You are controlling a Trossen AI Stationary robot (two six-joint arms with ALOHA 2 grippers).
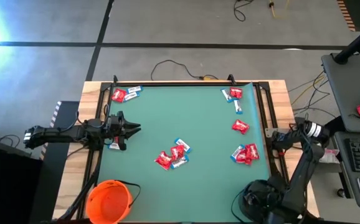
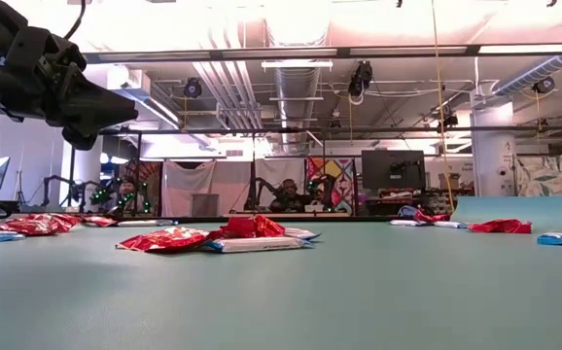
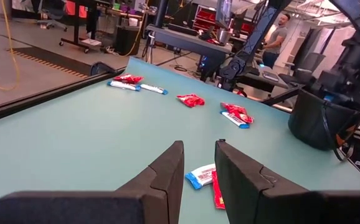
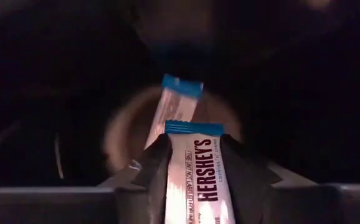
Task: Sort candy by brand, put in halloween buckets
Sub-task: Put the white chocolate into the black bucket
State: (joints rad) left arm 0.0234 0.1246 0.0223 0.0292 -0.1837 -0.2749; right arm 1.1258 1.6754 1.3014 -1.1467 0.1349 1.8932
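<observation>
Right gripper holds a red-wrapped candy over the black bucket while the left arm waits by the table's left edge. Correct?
Not quite. The right wrist view shows the right gripper holding a blue-and-white candy, not red. The rest stands: black bucket beneath, left gripper waiting at the left edge.

A table (image 1: 167, 124) covered by a green mat and edged with light wood is seen from above, and wrapped candy is scattered on the mat in several groups. A red and two blue-and-white pieces (image 1: 124, 94) are found at the far left corner, a few pieces (image 1: 233, 95) at the far right corner with a lone red wrapper (image 1: 240, 127) nearer, a mixed cluster (image 1: 173, 155) in the middle, and another cluster (image 1: 246, 153) by the right edge. One small piece (image 1: 114, 145) is seen at the left edge, and an orange bucket (image 1: 109, 200) is placed at the near left corner.
</observation>
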